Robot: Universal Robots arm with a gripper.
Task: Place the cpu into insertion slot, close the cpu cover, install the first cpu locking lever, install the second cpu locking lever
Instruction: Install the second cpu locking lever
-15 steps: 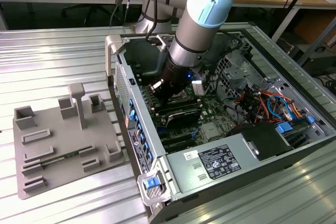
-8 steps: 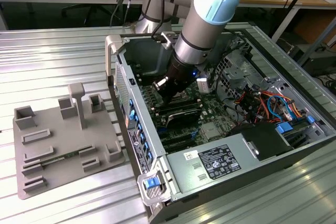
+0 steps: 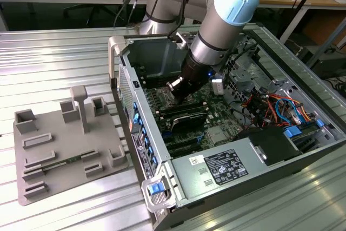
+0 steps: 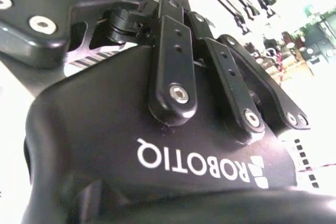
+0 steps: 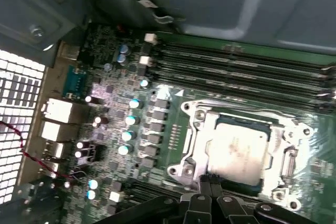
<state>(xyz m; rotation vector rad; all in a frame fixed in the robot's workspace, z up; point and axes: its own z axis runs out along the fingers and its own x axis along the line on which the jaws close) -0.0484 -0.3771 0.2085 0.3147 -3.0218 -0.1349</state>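
Our gripper point(image 5: 211, 180) hangs low inside the open case point(image 3: 162, 187), just over the slot point(image 5: 239, 153).
We see its fingertips pressed together, holding nothing; the cpu point(image 5: 237, 151) lies in the slot, with the cover point(image 5: 202, 135) framing it.

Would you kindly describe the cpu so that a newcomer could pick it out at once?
Start at the open computer case, then the green motherboard inside. Beside the long memory slots, the cpu lies within the cpu cover: a flat silver-grey square, unlike the small round capacitors nearby.
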